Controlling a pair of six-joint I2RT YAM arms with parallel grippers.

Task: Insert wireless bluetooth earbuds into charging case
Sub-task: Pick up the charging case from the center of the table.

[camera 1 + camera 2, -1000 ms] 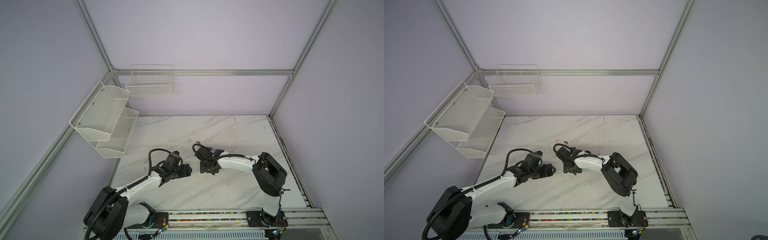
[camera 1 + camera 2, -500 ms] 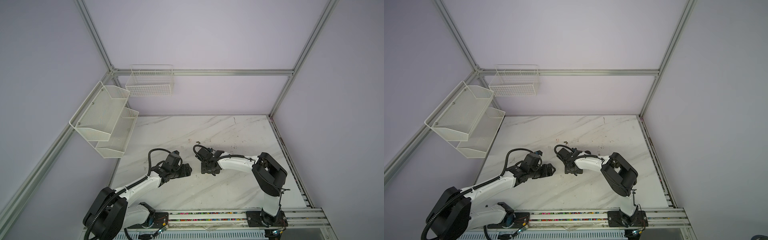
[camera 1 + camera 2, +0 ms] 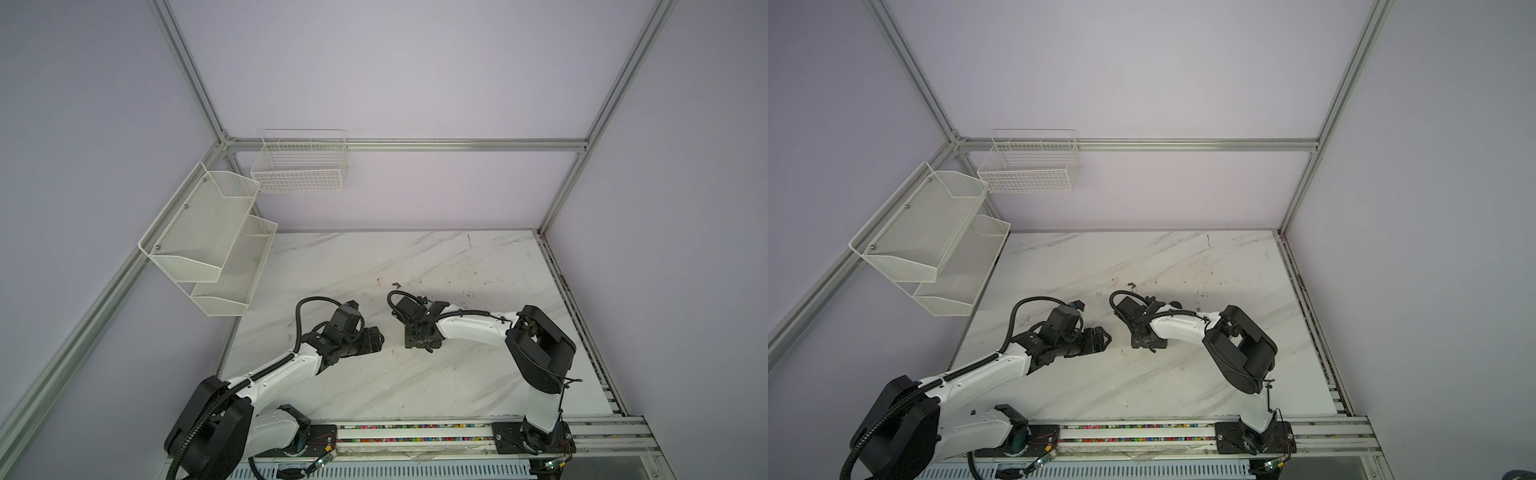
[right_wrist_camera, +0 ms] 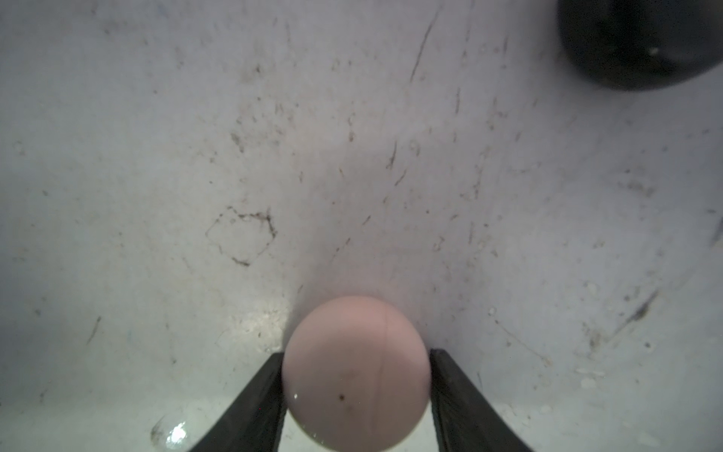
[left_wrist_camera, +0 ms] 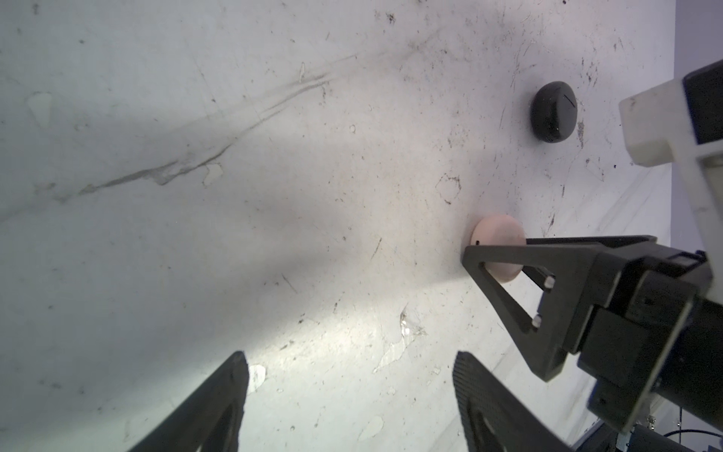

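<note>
The marble table (image 3: 374, 374) is looking scuffed and scratched, boxed in by lilac walls and an aluminium frame, with a white wire basket (image 3: 299, 166) hanging on the back wall. The right gripper (image 4: 356, 358) is pinching the pink case (image 4: 354, 375), one finger pressing on each side, down at the table. Being round, the case is showing no long axis; its seam is running in line with the fingers. The black case (image 5: 553, 111) is lying well apart from the pink case. The left gripper (image 5: 350, 364) is hovering near the pink case, fingers spread over bare marble. Beyond the pink case, toward the back wall, what looks like a dark scrap (image 3: 379, 281) is lying, too small to tell its heading.
</note>
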